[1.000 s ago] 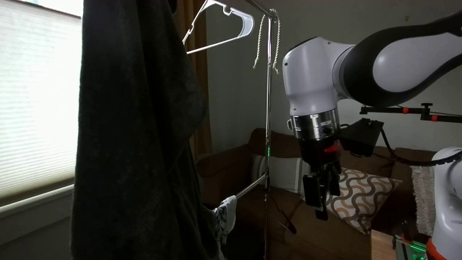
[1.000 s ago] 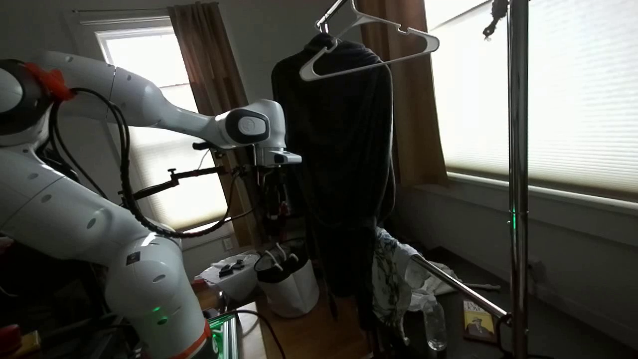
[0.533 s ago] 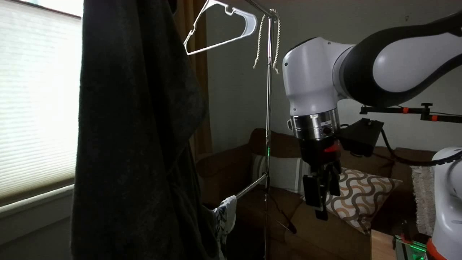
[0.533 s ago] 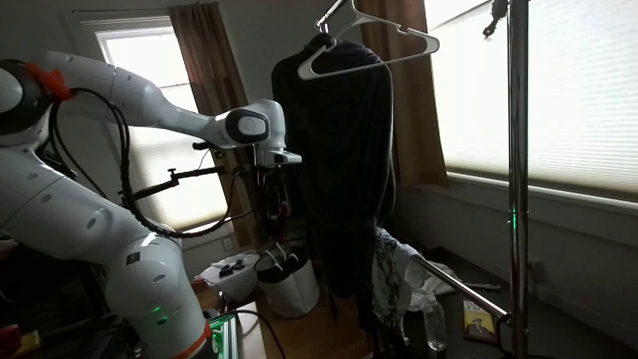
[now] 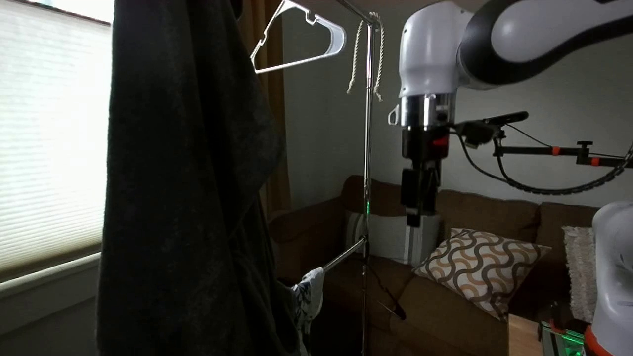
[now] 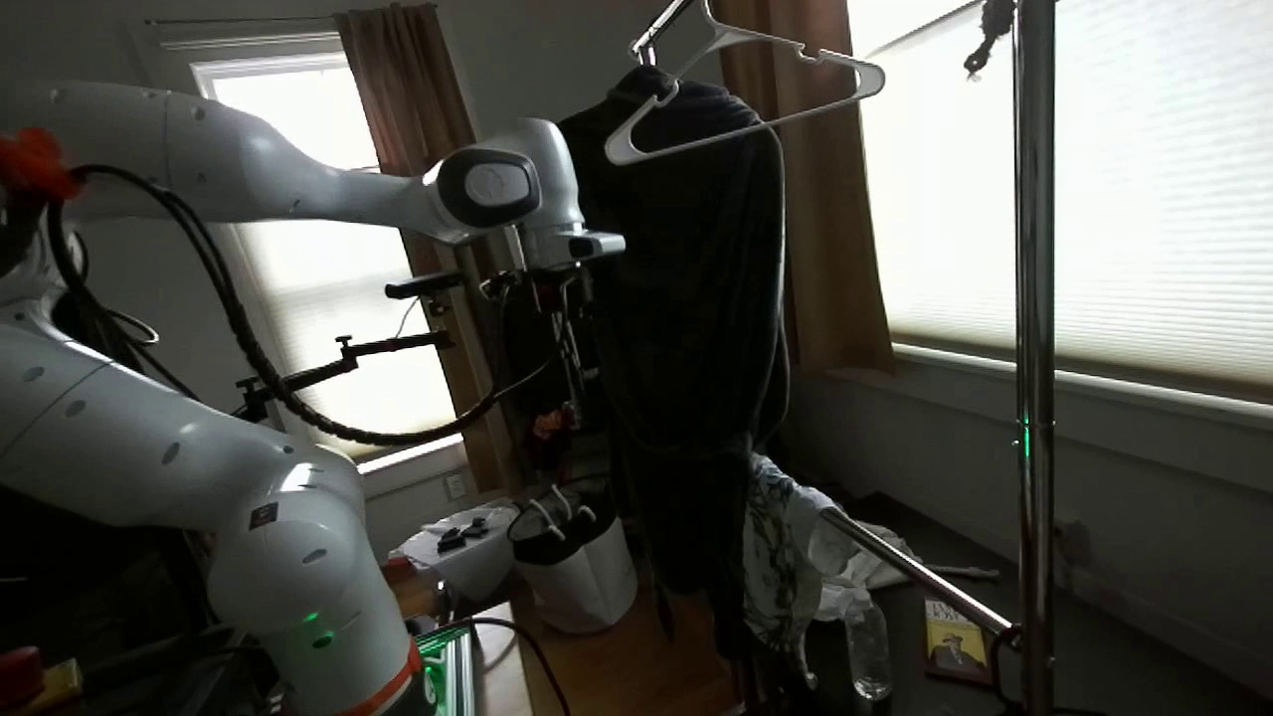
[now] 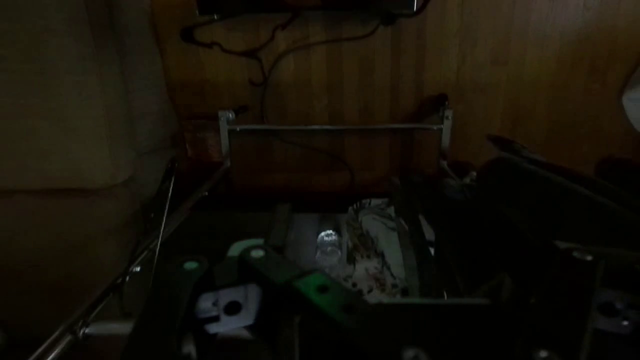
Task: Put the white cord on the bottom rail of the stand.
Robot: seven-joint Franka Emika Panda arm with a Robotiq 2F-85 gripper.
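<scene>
The white twisted cord [image 5: 380, 64] hangs over the top corner of the metal stand [image 5: 368, 143], with two loose ends. In an exterior view a knotted cord end [image 6: 987, 45] looks dark against the window. The bottom rail [image 5: 344, 254] is a metal bar, also visible in an exterior view [image 6: 915, 572]; a patterned cloth [image 5: 309, 294] hangs over it. My gripper [image 5: 420, 217] points down, apart from the stand and lower than the cord. In the wrist view my gripper [image 7: 420, 307] is very dark; its finger gap is unclear. Nothing held is visible. The cord is not visible there.
A dark garment [image 5: 193, 188] and a white hanger [image 5: 301, 64] hang from the stand's top bar. A sofa with a patterned pillow [image 5: 487, 267] stands behind. A white basket [image 6: 582, 582], a plastic bottle [image 6: 867, 646] and a book [image 6: 955, 641] are lower down.
The arm and gripper have moved up in both exterior views, and the hand is now more vertical. The white hanger has swung slightly. The cord, rail and cloth look unchanged.
</scene>
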